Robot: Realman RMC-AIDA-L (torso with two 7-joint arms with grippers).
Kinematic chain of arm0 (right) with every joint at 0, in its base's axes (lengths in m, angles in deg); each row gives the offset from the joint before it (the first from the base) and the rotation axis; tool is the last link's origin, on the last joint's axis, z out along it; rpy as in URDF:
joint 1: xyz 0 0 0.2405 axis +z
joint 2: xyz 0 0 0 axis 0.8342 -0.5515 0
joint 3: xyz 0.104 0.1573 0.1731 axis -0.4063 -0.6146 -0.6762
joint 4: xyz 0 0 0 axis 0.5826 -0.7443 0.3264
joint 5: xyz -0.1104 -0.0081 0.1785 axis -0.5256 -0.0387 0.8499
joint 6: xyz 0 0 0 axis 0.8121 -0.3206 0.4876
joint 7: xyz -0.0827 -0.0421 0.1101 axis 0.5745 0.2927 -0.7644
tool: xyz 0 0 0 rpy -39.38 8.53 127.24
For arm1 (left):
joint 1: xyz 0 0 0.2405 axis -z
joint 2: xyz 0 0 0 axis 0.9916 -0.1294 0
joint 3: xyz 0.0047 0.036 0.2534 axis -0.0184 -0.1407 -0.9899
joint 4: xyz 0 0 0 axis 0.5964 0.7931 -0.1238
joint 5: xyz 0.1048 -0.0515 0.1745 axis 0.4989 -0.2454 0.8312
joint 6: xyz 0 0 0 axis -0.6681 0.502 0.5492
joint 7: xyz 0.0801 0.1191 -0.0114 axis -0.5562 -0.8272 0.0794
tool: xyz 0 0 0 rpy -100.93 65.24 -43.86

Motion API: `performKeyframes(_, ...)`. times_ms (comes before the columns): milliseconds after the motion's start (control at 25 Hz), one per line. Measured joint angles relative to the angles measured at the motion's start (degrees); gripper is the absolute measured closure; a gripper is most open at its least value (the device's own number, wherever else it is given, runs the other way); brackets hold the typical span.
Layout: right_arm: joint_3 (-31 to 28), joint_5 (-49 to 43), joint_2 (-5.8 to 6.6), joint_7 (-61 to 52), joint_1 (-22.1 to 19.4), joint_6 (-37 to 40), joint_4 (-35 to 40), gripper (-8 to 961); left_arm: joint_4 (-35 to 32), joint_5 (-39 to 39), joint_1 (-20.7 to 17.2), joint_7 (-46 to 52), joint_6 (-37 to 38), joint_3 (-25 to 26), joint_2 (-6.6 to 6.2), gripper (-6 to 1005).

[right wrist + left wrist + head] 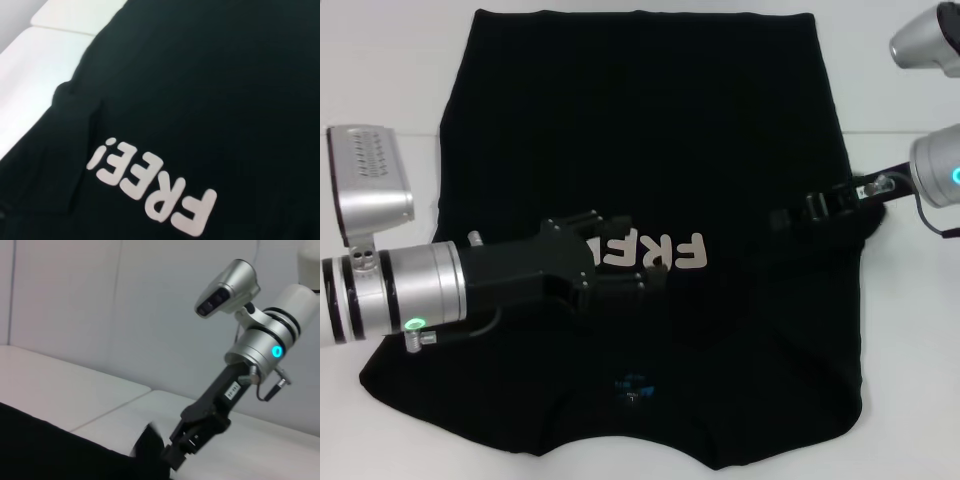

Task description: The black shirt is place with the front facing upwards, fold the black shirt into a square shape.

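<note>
The black shirt (650,150) lies spread front-up on the white table, collar and teal neck label (635,388) toward me. Its beige "FREE!" lettering (675,255) is partly covered in the head view and shows whole in the right wrist view (155,190). My left gripper (625,255) hovers open and empty over the chest, above the lettering's left end. My right gripper (788,216) is at the shirt's right sleeve, fingers closed on a raised fold of black fabric. The left wrist view shows it (175,456) beside that lifted fabric (147,440).
The white table (380,100) shows bare on the left and right (910,350) of the shirt. A seam in the tabletop runs behind the shirt (115,405). A pale wall stands beyond the table.
</note>
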Motion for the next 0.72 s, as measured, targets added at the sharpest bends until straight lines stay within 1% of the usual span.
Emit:
performKeyframes(80, -0.2, 0.3, 0.06, -0.3, 0.1, 0.0, 0.2, 868, 0.0, 0.0, -0.1, 0.0, 0.0, 1.0, -0.03, 122)
performKeyframes(200, -0.4, 0.5, 0.60, -0.4, 0.1, -0.1, 0.3, 761, 0.0, 0.0, -0.2, -0.2, 0.0, 2.0, -0.17, 123)
performKeyframes(240, -0.4, 0.4, 0.81, -0.8, 0.1, -0.1, 0.3, 712, 0.0, 0.0, -0.2, -0.2, 0.0, 2.1, -0.20, 124)
performKeyframes(400, 0.3, -0.1, 2.04, -3.2, -0.4, 0.0, 0.0, 517, 0.0, 0.0, -0.2, -0.3, -0.1, 2.4, -0.21, 126)
performKeyframes(480, 0.1, -0.4, 2.64, -4.3, -0.9, 0.2, 0.0, 437, 0.0, 0.0, -0.1, -0.3, -0.1, 2.7, -0.20, 126)
performKeyframes(720, 0.2, -0.5, 3.93, -6.3, -2.2, -0.2, -0.5, 186, 0.0, -0.1, -0.1, -0.2, -0.1, 2.8, -0.19, 126)
